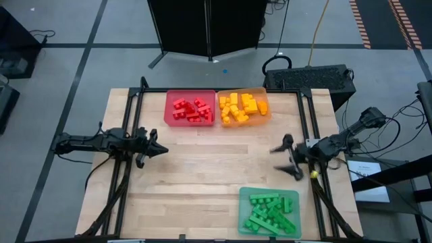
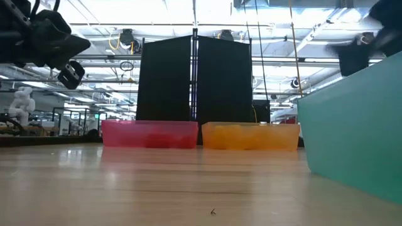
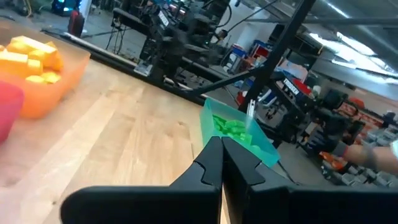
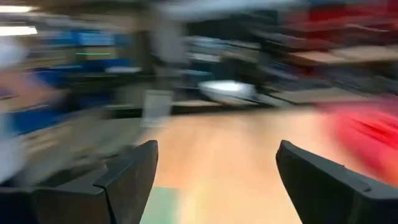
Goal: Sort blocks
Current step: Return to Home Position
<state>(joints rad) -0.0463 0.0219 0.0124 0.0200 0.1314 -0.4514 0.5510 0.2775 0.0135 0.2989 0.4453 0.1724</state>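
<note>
Small studded plastic blocks (image 1: 238, 109) binned: yellow inside the flat orange plastic tray (image 1: 267, 110), red just beside it, green well apart. Left gripper (image 1: 162, 150) pinched closed, right gripper (image 1: 286, 164) spread wide, both empty, apart from that tray. Probably best: retract high, clear of it.

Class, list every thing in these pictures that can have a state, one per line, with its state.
Left gripper: shut, empty, raised above the table.
Right gripper: open, empty.
Red tray: holds red blocks.
Orange tray: holds yellow blocks.
Green tray: holds green blocks.
</note>
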